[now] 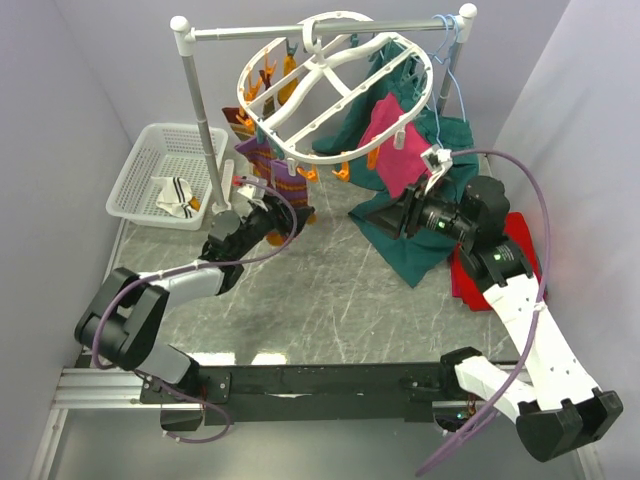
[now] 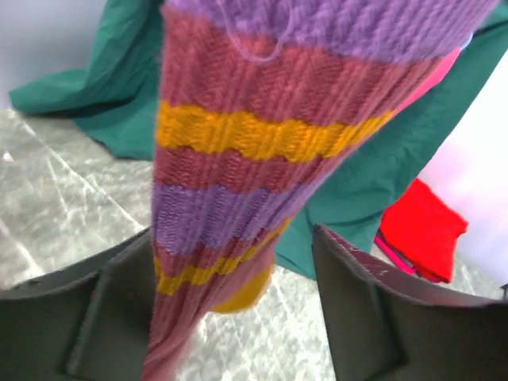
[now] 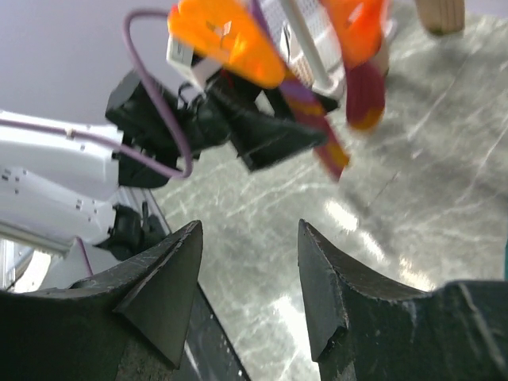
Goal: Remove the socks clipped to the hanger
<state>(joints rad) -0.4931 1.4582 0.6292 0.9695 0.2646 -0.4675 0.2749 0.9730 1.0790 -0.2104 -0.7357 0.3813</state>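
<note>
The white oval hanger hangs from the pole, with orange clips on its rim. Striped maroon, purple and orange socks dangle under its left side. My left gripper is raised to the lowest of them. In the left wrist view that sock hangs between the spread fingers, close to the left one and apart from the right one. My left gripper is open around it. My right gripper sits near the green cloth, and in its own view it is open with nothing between its fingers, facing an orange clip.
A white basket at the left holds a black-and-white sock. Dark green clothes and a magenta garment hang and spill at the right, beside a red cloth. The white pole rack stands behind.
</note>
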